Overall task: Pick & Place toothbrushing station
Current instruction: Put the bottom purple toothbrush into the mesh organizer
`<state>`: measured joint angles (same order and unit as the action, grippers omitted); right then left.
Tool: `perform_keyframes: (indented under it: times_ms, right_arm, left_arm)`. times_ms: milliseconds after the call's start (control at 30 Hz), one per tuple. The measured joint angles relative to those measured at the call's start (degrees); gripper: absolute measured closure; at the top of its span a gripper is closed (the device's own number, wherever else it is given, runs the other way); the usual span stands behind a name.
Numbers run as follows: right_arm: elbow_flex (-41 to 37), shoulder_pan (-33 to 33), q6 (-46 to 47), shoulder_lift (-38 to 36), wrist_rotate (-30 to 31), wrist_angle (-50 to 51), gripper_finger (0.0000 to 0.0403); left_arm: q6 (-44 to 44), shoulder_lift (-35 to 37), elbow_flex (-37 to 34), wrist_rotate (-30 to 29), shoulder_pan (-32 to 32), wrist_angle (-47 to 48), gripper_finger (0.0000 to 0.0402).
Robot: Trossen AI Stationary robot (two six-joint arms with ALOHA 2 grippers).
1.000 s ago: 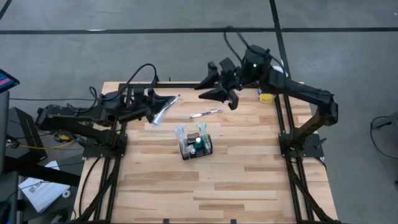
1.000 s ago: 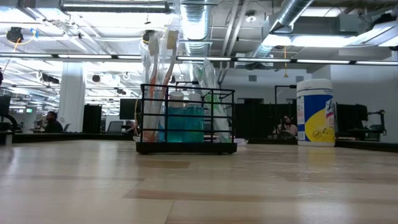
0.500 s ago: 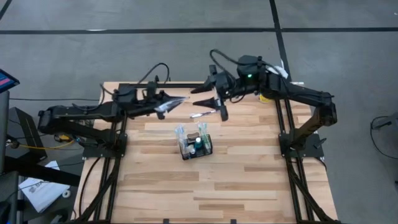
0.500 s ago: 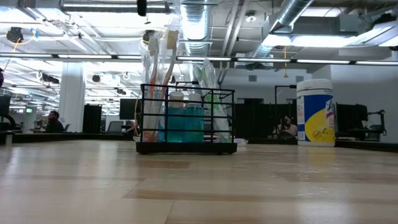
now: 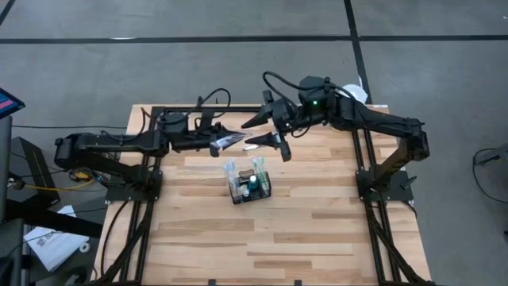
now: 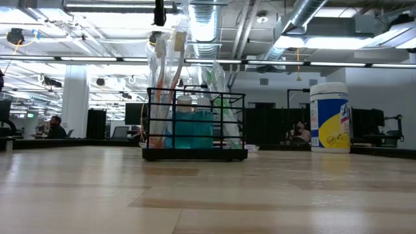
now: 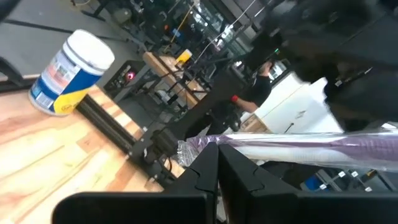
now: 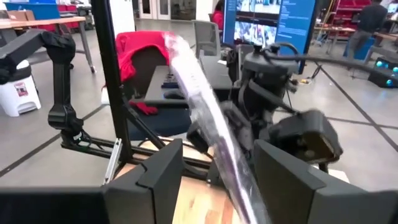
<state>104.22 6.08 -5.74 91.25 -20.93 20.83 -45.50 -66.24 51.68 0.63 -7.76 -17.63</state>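
The left gripper (image 5: 225, 141), its fingers pressed together on a plastic-wrapped toothbrush with purple trim (image 7: 298, 149), holds the packet in the air above the far middle of the table. The right gripper (image 5: 266, 133) faces it with fingers spread wide, the wrapped toothbrush lying between them, apparently not yet touched. The step in hand reads as a handover or a two-armed reorientation. The next move calls for the right fingers to close squarely on the packet before the left lets go.

The small black wire-mesh organiser basket (image 5: 249, 187) stands upright near the table's centre, already holding wrapped brushes and a teal bottle (image 6: 194, 125).

Surface: a pale butcher-block wooden table (image 5: 302, 230). A white-and-yellow cylindrical wipes tub (image 6: 330, 117) stands at its far right corner. Beyond lies an open workshop with exposed ceiling ducts.
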Motion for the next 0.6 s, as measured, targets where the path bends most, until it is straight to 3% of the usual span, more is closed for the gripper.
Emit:
perform_keyframes:
  times_ms: [367,600]
  right_arm:
    - [0.7,-0.1,0.7,2.2,-0.1,0.8,0.0222]
    - [9.4,-0.4,-0.1,8.6,-2.2,4.7,0.0221]
  left_arm:
    - [-1.3,-0.9,0.0,3.4,-1.0,-1.8,0.0401]
    - [-1.9,-2.6,0.0,6.9,-1.0,-3.0,0.0401]
